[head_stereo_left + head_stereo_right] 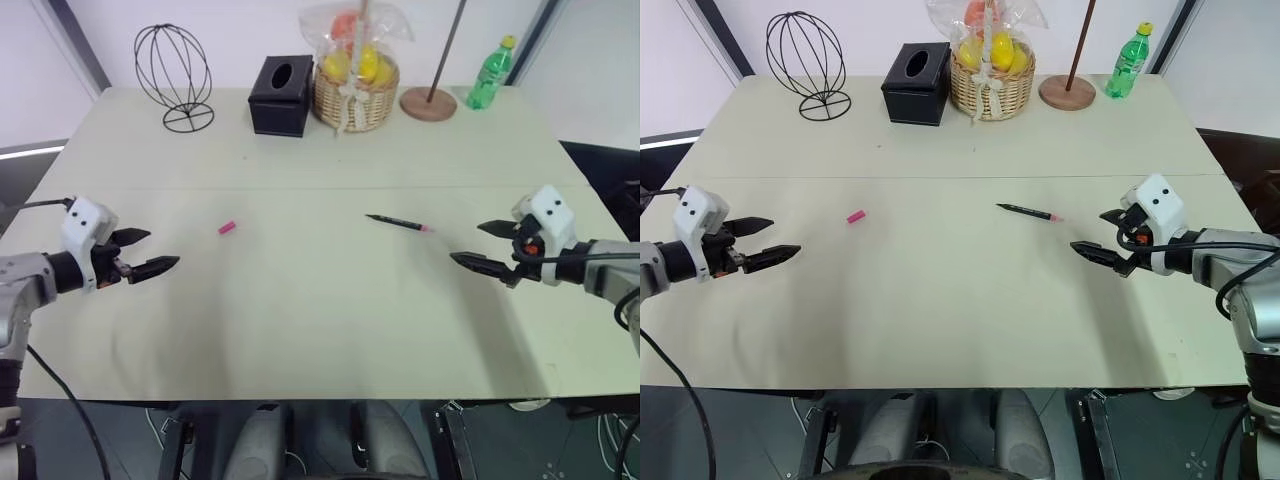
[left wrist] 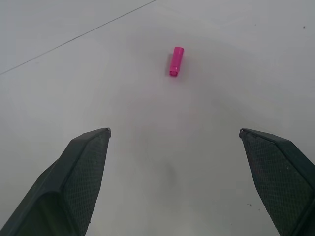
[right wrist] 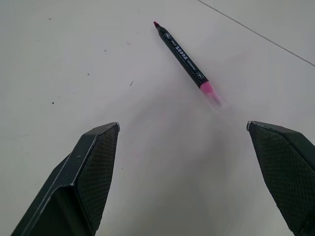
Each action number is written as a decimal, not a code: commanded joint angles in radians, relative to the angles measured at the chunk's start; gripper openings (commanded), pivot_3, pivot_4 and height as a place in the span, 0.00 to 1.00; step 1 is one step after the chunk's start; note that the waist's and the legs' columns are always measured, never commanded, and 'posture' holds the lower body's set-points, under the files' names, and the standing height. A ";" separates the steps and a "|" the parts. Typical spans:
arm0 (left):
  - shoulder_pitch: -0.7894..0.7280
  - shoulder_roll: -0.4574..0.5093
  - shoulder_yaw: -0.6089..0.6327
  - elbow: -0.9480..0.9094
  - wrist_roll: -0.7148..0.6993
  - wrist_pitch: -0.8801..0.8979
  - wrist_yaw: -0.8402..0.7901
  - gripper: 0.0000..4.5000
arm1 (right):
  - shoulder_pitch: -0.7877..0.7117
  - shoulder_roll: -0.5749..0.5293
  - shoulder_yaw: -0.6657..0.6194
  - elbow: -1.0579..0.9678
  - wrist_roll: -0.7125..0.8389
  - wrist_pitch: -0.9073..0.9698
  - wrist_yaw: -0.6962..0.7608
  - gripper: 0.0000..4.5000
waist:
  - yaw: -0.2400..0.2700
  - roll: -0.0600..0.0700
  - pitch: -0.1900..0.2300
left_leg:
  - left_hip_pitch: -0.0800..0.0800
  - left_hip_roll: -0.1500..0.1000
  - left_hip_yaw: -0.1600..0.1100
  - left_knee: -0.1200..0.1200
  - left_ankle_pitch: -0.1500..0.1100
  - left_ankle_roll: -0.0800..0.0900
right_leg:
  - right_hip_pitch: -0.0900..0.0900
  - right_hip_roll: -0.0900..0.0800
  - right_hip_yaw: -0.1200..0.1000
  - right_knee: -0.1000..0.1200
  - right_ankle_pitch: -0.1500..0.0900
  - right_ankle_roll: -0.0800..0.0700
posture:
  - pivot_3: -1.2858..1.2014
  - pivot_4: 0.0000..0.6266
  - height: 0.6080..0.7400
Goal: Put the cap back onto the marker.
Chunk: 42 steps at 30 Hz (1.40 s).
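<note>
The small pink cap (image 1: 227, 228) lies on the pale table, left of centre; it lies ahead of the fingers as the cap (image 2: 175, 61) in the left wrist view. The thin black marker (image 1: 397, 222) with a pink end lies right of centre, also seen as the marker (image 3: 185, 59) in the right wrist view. My left gripper (image 1: 158, 252) hovers open at the table's left side, a short way short of the cap, holding nothing. My right gripper (image 1: 478, 246) hovers open at the right side, just right of the marker's pink end, also holding nothing.
Along the far edge stand a wire globe frame (image 1: 175, 76), a black tissue box (image 1: 281, 95), a wicker basket of wrapped fruit (image 1: 355, 85), a wooden round base with a pole (image 1: 429, 101) and a green bottle (image 1: 490, 73). The table (image 1: 320, 330) has open surface between the grippers.
</note>
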<state>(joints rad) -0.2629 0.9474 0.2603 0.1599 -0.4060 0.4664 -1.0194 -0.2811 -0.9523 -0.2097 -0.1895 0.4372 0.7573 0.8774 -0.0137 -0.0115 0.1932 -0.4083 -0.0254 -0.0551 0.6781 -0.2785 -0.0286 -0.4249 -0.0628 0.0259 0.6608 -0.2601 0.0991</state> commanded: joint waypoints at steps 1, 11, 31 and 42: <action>-0.024 0.008 0.035 0.007 0.002 -0.029 0.011 0.98 | -0.012 0.003 -0.013 -0.017 0.003 -0.014 -0.008 0.96 | 0.000 0.000 0.000 | 0.000 0.000 0.000 0.000 0.000 0.000 | 0.000 0.000 0.000 0.000 0.000 0.000 | 0.52 0.24 1.00; -0.050 0.008 0.027 0.033 -0.001 -0.048 0.010 0.98 | -0.032 0.008 -0.001 0.011 -0.010 -0.045 -0.010 0.96 | 0.000 0.000 0.000 | 0.000 0.000 0.000 0.000 0.000 0.000 | 0.000 0.000 0.000 0.000 0.000 0.000 | 0.52 0.24 1.00; -0.096 -0.001 0.013 0.060 0.000 -0.065 0.001 0.98 | -0.080 0.018 0.041 0.084 -0.054 -0.109 -0.008 0.96 | -0.001 0.000 0.000 | 0.000 0.000 0.000 0.000 0.000 0.000 | 0.000 0.000 0.000 0.000 0.000 0.000 | 0.52 0.24 1.00; -0.326 -0.031 -0.059 0.209 0.006 -0.129 -0.141 0.98 | -0.256 0.091 0.138 0.348 -0.124 -0.276 0.069 0.96 | -0.002 0.000 0.000 | 0.000 -0.001 0.001 0.003 0.000 0.000 | 0.001 0.001 -0.001 0.001 0.000 0.000 | 0.52 0.24 1.00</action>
<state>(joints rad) -0.5683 0.9034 0.2032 0.3571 -0.4032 0.3652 -1.1262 -0.5119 -0.8580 -0.0723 0.1356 0.3258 0.5220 0.9295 -0.0161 -0.0119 0.1933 -0.4082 -0.0261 -0.0542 0.6807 -0.2784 -0.0286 -0.4244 -0.0617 0.0253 0.6622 -0.2597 0.0993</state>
